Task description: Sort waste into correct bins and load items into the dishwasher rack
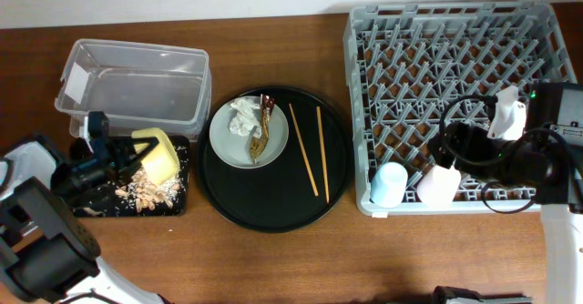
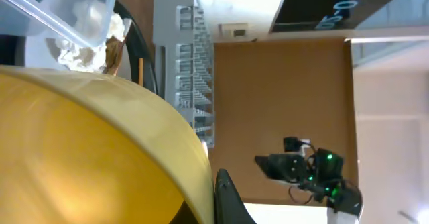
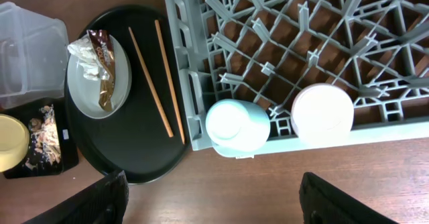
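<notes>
My left gripper [image 1: 127, 153] is shut on the yellow bowl [image 1: 158, 153] and holds it tipped on its side over the flat black tray [image 1: 178, 204]. The bowl fills the lower left of the left wrist view [image 2: 87, 150]. Beige food scraps [image 1: 146, 193] lie on that tray. The grey-green plate [image 1: 228, 140] on the round black tray holds the white tissue [image 1: 242, 116] and the brown wrapper [image 1: 261, 131]. Two chopsticks [image 1: 310, 149] lie beside the plate. The blue cup [image 1: 388, 184] and pink cup [image 1: 439, 184] stand in the grey rack [image 1: 446, 31]. My right gripper [image 3: 213, 200] is open and empty above the rack's front edge.
The clear tub [image 1: 137, 86] stands behind the flat black tray. The large round black tray [image 1: 273, 208] sits mid-table. The right arm's cables [image 1: 483, 149] hang over the rack's right side.
</notes>
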Controlling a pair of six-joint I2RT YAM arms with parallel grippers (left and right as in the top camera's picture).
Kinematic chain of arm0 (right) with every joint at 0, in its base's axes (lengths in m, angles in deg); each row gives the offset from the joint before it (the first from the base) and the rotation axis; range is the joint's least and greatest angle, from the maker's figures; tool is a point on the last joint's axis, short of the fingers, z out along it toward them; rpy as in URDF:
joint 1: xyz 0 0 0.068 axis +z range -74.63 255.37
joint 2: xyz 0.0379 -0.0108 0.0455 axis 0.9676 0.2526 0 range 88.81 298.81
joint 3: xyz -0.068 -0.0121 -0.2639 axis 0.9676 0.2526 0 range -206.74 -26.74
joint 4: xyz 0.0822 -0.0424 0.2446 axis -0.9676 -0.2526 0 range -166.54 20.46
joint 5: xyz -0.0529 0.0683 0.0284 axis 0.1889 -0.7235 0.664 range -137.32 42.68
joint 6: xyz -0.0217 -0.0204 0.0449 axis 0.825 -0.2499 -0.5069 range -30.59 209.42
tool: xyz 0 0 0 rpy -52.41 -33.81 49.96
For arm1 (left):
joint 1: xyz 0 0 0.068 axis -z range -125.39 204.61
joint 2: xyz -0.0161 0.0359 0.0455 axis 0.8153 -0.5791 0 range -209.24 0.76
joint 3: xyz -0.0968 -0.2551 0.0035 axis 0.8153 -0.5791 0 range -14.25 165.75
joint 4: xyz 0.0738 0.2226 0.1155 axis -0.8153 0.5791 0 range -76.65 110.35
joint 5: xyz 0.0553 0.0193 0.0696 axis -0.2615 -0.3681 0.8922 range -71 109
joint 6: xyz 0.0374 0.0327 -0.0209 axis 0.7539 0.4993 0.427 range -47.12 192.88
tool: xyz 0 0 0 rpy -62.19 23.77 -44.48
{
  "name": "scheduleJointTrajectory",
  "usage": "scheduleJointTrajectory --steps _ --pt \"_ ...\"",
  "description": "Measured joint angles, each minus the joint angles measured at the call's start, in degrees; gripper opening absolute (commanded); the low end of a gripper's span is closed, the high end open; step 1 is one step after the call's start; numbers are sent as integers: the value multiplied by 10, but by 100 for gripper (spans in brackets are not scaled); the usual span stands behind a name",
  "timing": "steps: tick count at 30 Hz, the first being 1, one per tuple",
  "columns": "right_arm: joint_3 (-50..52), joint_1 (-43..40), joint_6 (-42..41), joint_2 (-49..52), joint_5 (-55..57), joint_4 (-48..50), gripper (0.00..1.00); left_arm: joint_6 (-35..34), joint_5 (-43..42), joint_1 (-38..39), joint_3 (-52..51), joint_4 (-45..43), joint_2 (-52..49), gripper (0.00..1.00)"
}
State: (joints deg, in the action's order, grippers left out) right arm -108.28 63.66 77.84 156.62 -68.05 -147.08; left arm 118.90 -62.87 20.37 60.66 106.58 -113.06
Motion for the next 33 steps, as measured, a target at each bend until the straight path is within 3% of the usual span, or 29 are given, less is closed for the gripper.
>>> scheduleJointTrajectory --steps 4,5,7,8,9,11,14,15,19,20,22,26,27,31,33 --pt "0 0 0 0 0 2 83 2 85 41 0 12 55 0" --pt "0 0 0 0 0 1 83 -49 127 74 -2 -42 94 0" --pt "0 0 0 0 0 3 83 -254 283 247 7 -165 209 0" --pt "0 0 0 0 -2 3 83 -377 405 370 10 -232 240 0" --pt "0 -1 0 0 -2 4 83 -432 470 440 9 -252 239 0" --pt "0 -2 0 0 -2 3 84 -560 662 663 7 -309 210 0" --pt "0 -2 0 0 -2 4 83 -630 783 776 4 -357 135 1" --pt "0 -2 0 0 -2 2 83 -642 812 799 4 -361 109 32" --pt "0 -2 0 0 -2 2 84 -666 859 819 9 -325 61 76" --pt "0 -2 0 0 -2 1 84 -666 873 814 47 -267 59 78" --pt "0 -2 0 0 -1 0 84 -653 915 755 158 -276 58 79" --pt "0 -2 0 0 -1 3 84 -551 883 597 178 -440 25 74" --pt "0 -2 0 0 -1 3 84 -536 874 581 178 -455 -3 64" --pt "0 -2 0 8 -1 3 84 -489 844 592 178 -511 -116 0" --pt "0 -2 0 9 -1 2 84 -487 841 592 180 -517 -117 0"
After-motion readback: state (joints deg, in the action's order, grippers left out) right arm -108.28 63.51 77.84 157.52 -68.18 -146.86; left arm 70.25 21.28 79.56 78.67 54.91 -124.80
